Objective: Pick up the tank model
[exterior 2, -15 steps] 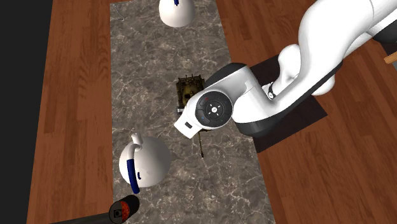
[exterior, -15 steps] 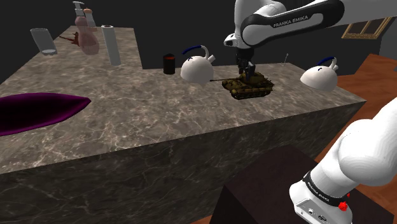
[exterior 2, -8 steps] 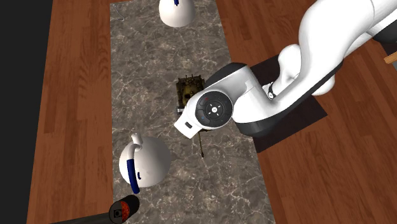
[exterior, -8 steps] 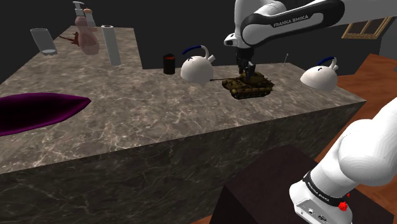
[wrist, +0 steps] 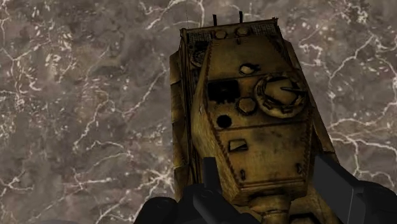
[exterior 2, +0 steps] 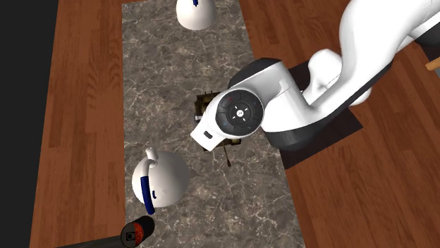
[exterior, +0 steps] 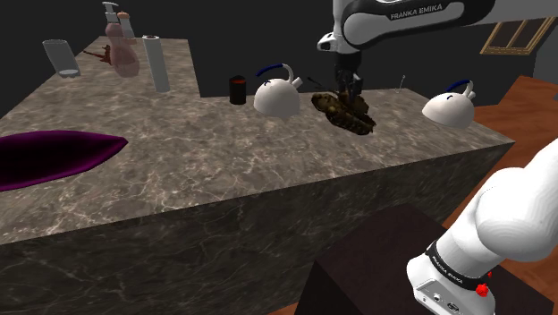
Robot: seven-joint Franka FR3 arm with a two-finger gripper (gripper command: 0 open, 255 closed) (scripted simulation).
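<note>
The tank model (exterior: 344,109) is an olive-brown toy with a long barrel. It hangs just above the marble counter (exterior: 224,152), tilted with one end lower. My gripper (exterior: 347,88) is shut on its turret from above. In the wrist view the black fingers (wrist: 213,191) clasp the tank's (wrist: 251,114) hull on both sides, with the marble beneath it. From the second exterior view the arm's white wrist covers most of the tank (exterior 2: 204,103); one corner and the barrel tip stick out.
A white kettle (exterior: 277,94) with a blue handle stands close beside the tank, and a second one (exterior: 449,106) sits near the counter's right end. A black cup (exterior: 238,89), a grey cylinder (exterior: 157,63), a pinkish bottle (exterior: 121,45) and a purple dish (exterior: 45,154) lie further left.
The gripper has risen with the tank in it. The tank has left the counter and tipped from level to slanted.
</note>
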